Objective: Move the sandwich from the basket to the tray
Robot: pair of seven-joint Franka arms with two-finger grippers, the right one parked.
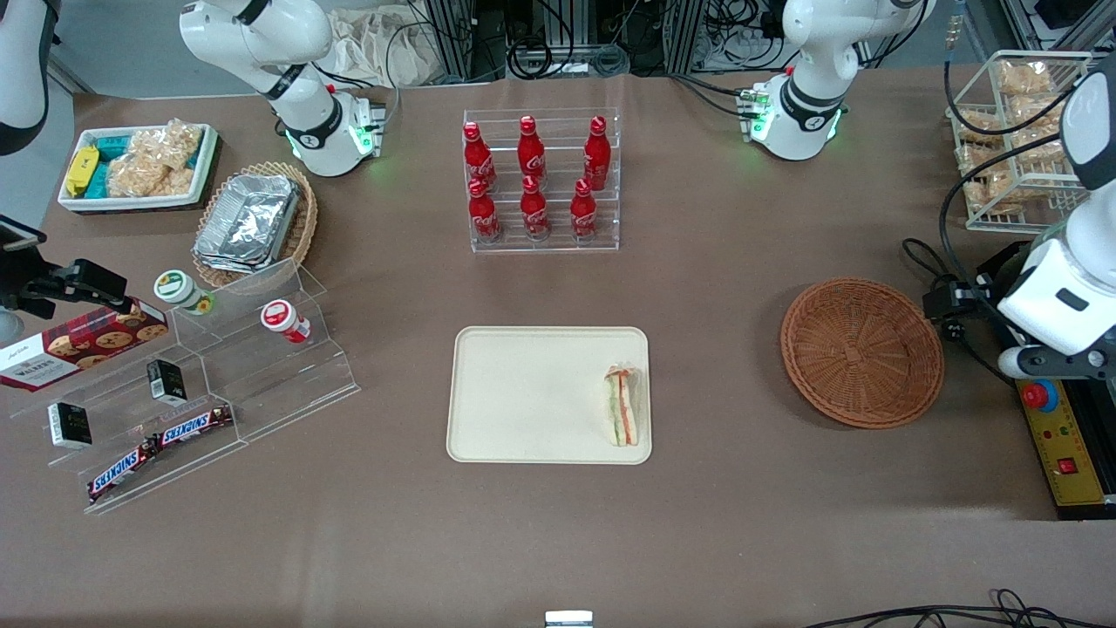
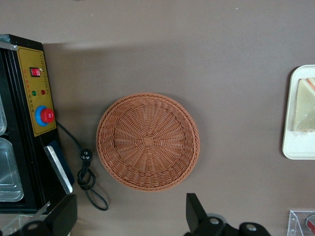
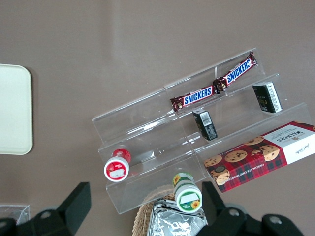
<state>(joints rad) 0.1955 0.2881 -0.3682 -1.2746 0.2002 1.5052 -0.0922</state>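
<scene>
The sandwich (image 1: 622,406) lies on the cream tray (image 1: 532,392), at the tray's edge nearest the basket. The round reddish-brown wicker basket (image 1: 861,351) sits empty on the table, toward the working arm's end. The left wrist view looks straight down on the basket (image 2: 147,141), with the tray's edge (image 2: 295,147) and the sandwich (image 2: 305,105) at the side. My left gripper (image 2: 129,206) is open and empty, high above the table beside the basket's rim. In the front view both arms show, the left raised at the table's end.
A black-and-yellow control box (image 1: 1059,445) with a red button and a coiled cable (image 2: 88,182) lie beside the basket. A rack of red bottles (image 1: 540,179) stands farther from the front camera than the tray. An acrylic snack stand (image 1: 200,384) is toward the parked arm's end.
</scene>
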